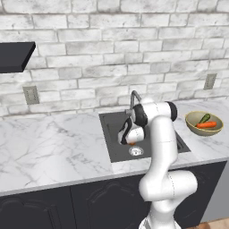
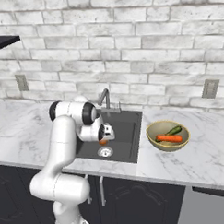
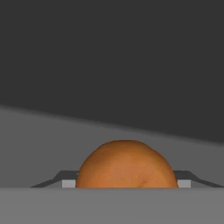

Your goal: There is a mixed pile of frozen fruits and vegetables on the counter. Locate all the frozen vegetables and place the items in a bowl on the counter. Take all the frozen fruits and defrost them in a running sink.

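Observation:
My gripper (image 1: 130, 142) (image 2: 104, 139) hangs low inside the black sink (image 1: 115, 129) (image 2: 127, 126), just above the silver drain (image 1: 135, 151) (image 2: 105, 152). It is shut on a dull orange round frozen fruit (image 1: 132, 143) (image 2: 102, 142) (image 3: 127, 164), which bulges between the two fingertips (image 3: 66, 183) in the hand view. Behind the fruit lies the sink's dark wall (image 3: 109, 52). The tan bowl (image 1: 191, 118) (image 2: 153, 129) stands on the counter (image 1: 53, 147) (image 2: 203, 156) right of the sink. It holds the orange carrot (image 1: 206, 125) (image 2: 169, 138) and the green stick (image 1: 204, 118) (image 2: 174, 129).
The curved grey faucet (image 1: 134, 96) (image 2: 105, 96) rises at the sink's back edge, close behind my hand. A brick wall with outlets (image 1: 31, 94) (image 2: 209, 88) backs the counter. A dark shelf (image 1: 15, 56) juts out at upper left.

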Tool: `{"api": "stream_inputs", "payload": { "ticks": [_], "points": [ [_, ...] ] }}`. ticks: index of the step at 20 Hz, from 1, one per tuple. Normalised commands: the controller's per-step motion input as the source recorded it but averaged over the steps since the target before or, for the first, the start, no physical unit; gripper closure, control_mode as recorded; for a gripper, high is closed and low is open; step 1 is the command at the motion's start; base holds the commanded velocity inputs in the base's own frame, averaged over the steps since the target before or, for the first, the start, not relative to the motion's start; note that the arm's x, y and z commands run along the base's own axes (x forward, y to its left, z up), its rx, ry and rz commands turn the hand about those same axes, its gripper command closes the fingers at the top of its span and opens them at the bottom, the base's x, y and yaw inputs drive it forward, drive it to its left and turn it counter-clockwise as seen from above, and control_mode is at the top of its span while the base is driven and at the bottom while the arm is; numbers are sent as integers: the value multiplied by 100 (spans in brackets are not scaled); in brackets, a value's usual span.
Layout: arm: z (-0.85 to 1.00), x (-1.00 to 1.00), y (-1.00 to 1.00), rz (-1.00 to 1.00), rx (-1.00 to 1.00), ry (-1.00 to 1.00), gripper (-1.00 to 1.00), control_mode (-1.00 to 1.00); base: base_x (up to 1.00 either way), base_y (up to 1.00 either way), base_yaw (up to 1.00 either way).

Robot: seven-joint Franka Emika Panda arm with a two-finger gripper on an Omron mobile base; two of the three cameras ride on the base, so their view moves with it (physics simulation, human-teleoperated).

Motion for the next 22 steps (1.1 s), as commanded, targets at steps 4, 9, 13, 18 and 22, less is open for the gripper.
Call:
{"api": "stream_inputs", "payload": {
  "ticks": [4,9,13,18,22],
  "points": [
    [-20,1,0,0,0,0,100,-100,0,0,0],
    [-14,0,0,0,0,0,100,-100,0,0,0],
    [-12,0,0,0,0,0,100,-100,0,0,0],
    [-12,5,0,0,0,0,-100,-100,0,0,0],
    [-9,6,0,0,0,0,-100,-100,0,0,0]
  ]
}}
